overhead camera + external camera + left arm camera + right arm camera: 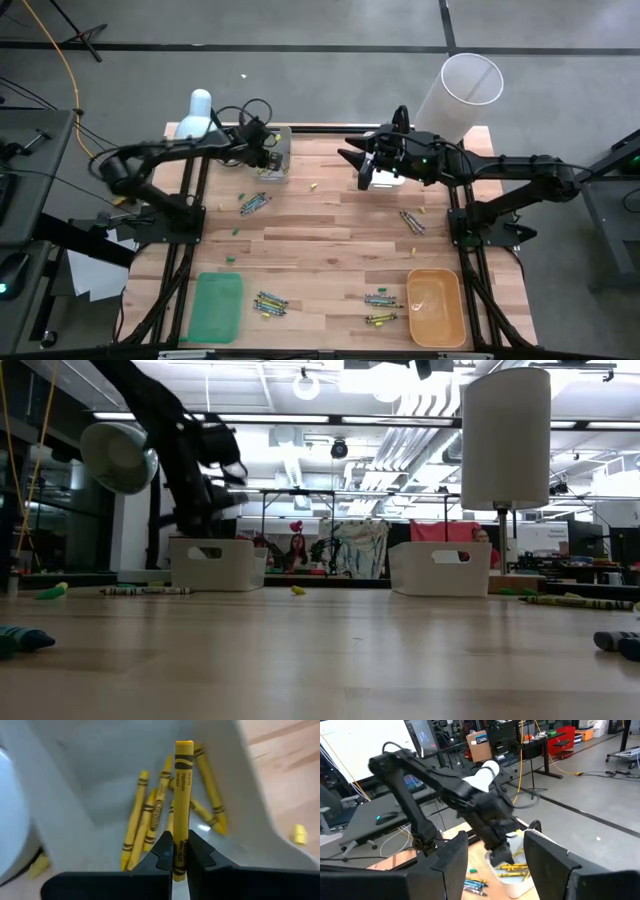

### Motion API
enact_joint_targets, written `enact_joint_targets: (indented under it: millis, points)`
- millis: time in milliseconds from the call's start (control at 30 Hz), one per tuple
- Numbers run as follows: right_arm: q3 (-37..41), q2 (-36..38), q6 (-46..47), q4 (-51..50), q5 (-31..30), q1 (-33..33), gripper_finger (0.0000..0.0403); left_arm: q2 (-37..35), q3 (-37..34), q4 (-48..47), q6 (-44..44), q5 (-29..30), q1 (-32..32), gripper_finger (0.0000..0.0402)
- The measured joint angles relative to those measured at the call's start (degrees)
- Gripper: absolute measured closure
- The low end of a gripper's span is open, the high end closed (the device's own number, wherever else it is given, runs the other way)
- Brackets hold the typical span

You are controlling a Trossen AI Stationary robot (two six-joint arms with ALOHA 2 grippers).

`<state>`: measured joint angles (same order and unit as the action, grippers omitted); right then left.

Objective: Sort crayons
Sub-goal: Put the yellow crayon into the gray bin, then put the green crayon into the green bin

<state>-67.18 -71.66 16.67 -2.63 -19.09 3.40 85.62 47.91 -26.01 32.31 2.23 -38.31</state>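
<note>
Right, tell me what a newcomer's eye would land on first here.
First, the left gripper, its jaws shut on a single upright yellow wax crayon, poised above the small white plastic bin at the table's far left, where more yellow crayons lie. Next, the right gripper, jaws open, waiting above the other white bin. Loose crayon clusters dot the pale wooden table beside a green tray and an orange tray.

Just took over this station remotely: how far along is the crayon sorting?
Partly done. Several yellow crayons already lie in the white bin under the left gripper, which is shut on another yellow crayon above them. The right gripper is open and empty, over the table's far side. Left: loose crayon clusters on the table. The green tray and orange tray look empty.
</note>
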Motion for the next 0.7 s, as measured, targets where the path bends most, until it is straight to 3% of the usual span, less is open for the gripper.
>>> enact_joint_targets:
  millis: [333, 700]
  points:
    - [0.00, 0.00, 1.26, -0.17, -0.01, 0.00, 0.0217, 4.88, 3.61, 0.24, -1.44, 1.13, 0.12, 0.0379]
    - [0.00, -0.02, 0.87, -2.43, 0.05, 0.00, 0.0217, 3.69, 3.97, -0.23, -2.03, 0.47, 0.25, 0.0242]
